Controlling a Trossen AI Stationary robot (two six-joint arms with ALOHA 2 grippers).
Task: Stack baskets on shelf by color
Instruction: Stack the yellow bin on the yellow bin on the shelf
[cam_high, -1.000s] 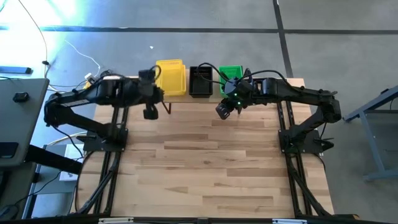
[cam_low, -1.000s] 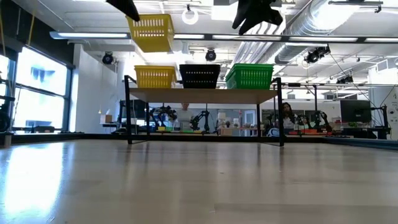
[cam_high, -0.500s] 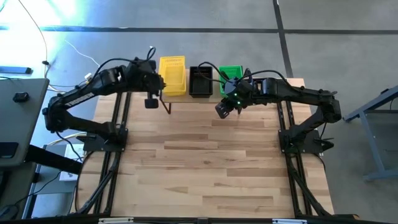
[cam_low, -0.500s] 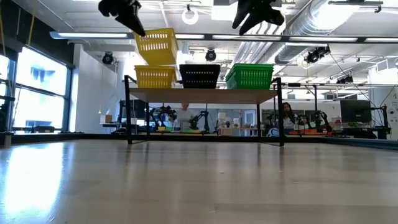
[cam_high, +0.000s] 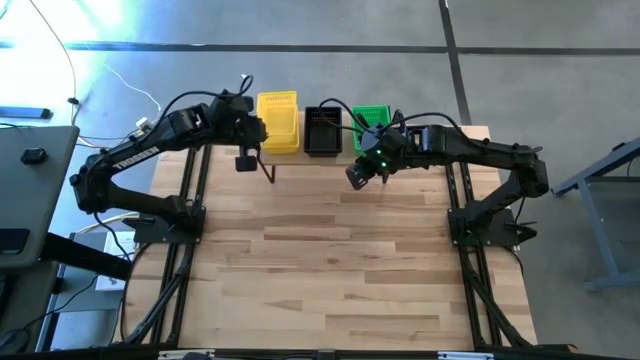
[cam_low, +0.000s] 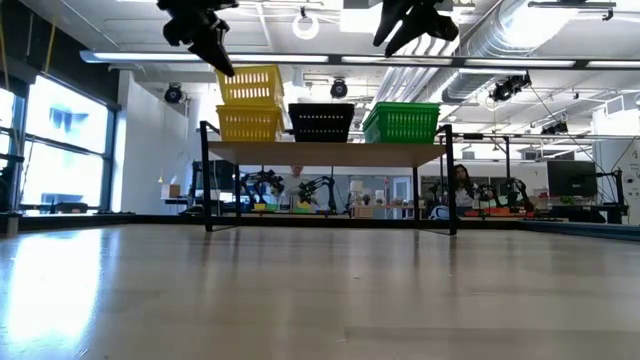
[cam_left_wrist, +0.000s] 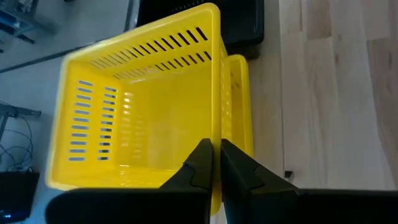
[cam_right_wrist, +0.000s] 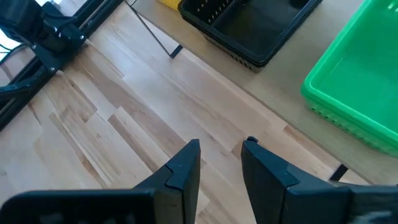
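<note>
Apart from the brand name TROSSEN on the left arm, no text, label, brand, number or sign can be read anywhere in these pictures: not on the baskets, the shelf or the tabletop, and nothing legible shows in the room behind.

— Where is the left arm?
— It reaches toward the table's far edge; the left gripper (cam_left_wrist: 214, 163) is pinched tight on a thin wall.
— And the right arm?
— It is held high above the table, and the right gripper (cam_right_wrist: 221, 163) has its fingers apart, holding nothing.
</note>
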